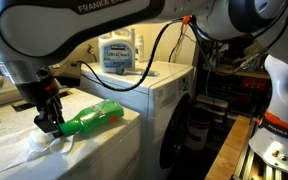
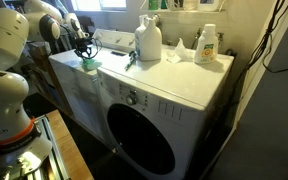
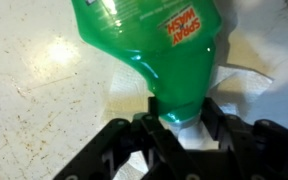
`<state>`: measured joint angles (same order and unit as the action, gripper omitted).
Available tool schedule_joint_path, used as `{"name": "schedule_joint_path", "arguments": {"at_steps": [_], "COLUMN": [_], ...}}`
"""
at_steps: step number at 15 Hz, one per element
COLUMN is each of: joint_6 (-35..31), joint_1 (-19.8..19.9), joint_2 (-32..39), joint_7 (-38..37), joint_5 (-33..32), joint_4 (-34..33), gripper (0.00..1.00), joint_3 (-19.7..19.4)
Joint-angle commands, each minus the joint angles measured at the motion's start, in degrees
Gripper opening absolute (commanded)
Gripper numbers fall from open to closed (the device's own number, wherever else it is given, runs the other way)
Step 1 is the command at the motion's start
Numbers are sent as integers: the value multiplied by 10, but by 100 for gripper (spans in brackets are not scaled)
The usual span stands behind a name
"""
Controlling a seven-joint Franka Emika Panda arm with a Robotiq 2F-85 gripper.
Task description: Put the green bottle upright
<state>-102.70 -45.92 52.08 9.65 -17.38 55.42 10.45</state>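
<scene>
The green bottle lies on its side on the white machine top, its neck toward my gripper. In the wrist view the green bottle fills the upper middle, with a red label, and its neck sits between the two black fingers of my gripper, which are shut on it. A white cap end shows just below the neck. In an exterior view the bottle is a small green patch under the gripper.
A large white jug and a detergent bottle stand on the neighbouring washer top. A blue-labelled jug stands behind the green bottle. A white cloth lies under it. Cables hang nearby.
</scene>
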Motion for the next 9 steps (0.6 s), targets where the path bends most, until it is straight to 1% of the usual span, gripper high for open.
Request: {"name": "schedule_joint_path", "arguments": {"at_steps": [1,2,3,4,5,6,7,9], "joint_6": [-18,-19,-24,-29,-34,-36,-38,-33], "joint_1": [1,2,3,3,4,5,4,3], "joint_2": [27,30,35,40,43,44,44,40], "joint_7": [21,25,29,34,38,41,42,41], "joint_5": [-4,-4,-3,-2,-1,-1,-2,-3], "joint_4": [-15,-15,-15,-15,-15,-15,-15,-14], "gripper": [56,70,67,68,84,76,50,50], "joint_3": [1,0,1,1,2,2,1,0]}}
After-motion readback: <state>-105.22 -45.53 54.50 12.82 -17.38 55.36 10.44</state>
